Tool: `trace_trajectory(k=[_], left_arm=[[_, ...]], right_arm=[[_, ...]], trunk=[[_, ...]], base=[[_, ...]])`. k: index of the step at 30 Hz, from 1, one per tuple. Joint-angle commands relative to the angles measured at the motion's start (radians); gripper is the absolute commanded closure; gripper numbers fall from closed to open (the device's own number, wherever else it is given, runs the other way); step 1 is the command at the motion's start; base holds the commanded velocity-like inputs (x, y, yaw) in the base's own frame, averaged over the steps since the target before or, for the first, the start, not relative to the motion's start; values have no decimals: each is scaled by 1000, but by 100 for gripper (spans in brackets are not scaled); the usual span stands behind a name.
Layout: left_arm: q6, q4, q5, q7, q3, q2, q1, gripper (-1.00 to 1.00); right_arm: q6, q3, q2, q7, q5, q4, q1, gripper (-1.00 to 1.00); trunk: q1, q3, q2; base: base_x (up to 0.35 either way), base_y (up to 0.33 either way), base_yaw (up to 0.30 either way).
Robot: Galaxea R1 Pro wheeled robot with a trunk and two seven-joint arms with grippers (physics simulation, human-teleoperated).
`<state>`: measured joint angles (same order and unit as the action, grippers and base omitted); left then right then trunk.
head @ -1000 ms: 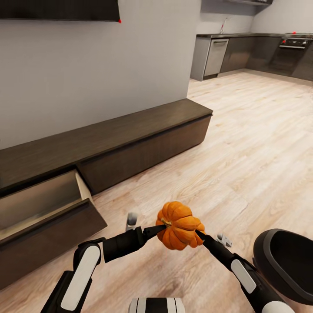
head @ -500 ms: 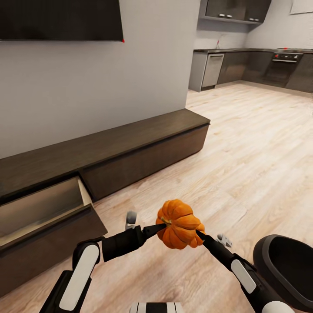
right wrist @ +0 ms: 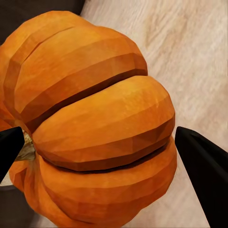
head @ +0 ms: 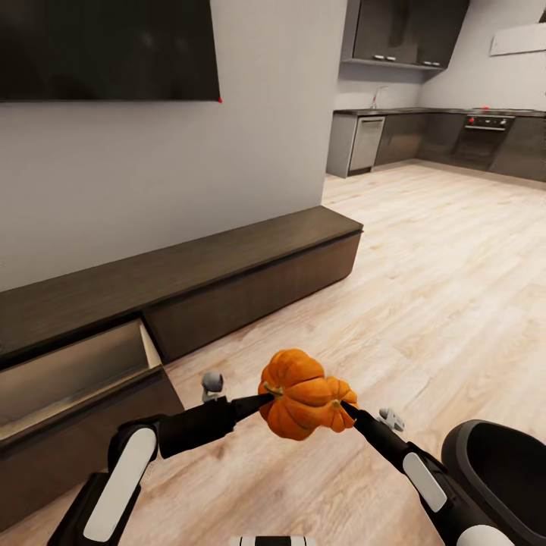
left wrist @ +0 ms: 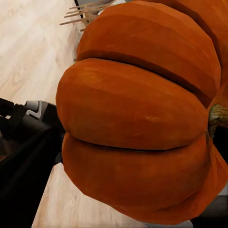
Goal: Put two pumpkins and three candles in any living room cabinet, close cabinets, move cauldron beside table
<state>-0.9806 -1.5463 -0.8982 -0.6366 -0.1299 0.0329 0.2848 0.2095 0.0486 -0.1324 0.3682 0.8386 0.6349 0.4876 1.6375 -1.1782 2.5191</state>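
Ribbed orange pumpkin with short brownish stem (head: 303,395) held in mid-air above the light wood plank floor (head: 425,288), in front of the robot's trunk, pinched by the left hand alone. Left hand (head: 262,397) pressed against the pumpkin's stem side; fingertip spread not discernible. Right hand (head: 346,410) holding a second, smaller pumpkin; in the right wrist view, dark fingertips (right wrist: 202,166) set at either flank of that pumpkin (right wrist: 95,128), spread wide around its body. Long, low dark-brown wood cabinet (head: 227,265) against the grey wall, to the left of the pumpkins; its left drawer (head: 68,379) pulled out, pale interior exposed. Glossy black round-bellied cauldron (head: 497,474) at lower right, just beside the right arm. Dark grey kitchen units (head: 425,140) in the far background.
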Motion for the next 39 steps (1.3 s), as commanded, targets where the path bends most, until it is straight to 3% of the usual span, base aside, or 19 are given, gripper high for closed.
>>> trace_trajectory(k=[1, 7, 28, 34, 39], left_arm=[[-3, 0, 1, -6, -1, 6, 1, 100], [-3, 1, 1, -15, -6, 43, -7, 100], [-3, 4, 20, -6, -2, 51, -36, 100], [-3, 5, 14, -5, 2, 91, -36, 100], [-3, 5, 10, -5, 2, 101, -36, 100]], right_arm=[[4, 4, -1, 0, 10, 0, 0, 100], [3, 4, -1, 0, 10, 0, 0, 100], [0, 8, -9, 6, 0, 6, 0, 100], [-2, 11, -12, 2, -1, 1, 0, 100], [2, 11, -13, -5, -1, -2, 0, 100]], trunk=[[-1, 3, 0], [-3, 26, -1], [-13, 108, -6], [-15, 131, -8], [-18, 150, -9]], base=[[0, 0, 0], [0, 0, 0], [0, 0, 0], [0, 0, 0], [0, 0, 0]])
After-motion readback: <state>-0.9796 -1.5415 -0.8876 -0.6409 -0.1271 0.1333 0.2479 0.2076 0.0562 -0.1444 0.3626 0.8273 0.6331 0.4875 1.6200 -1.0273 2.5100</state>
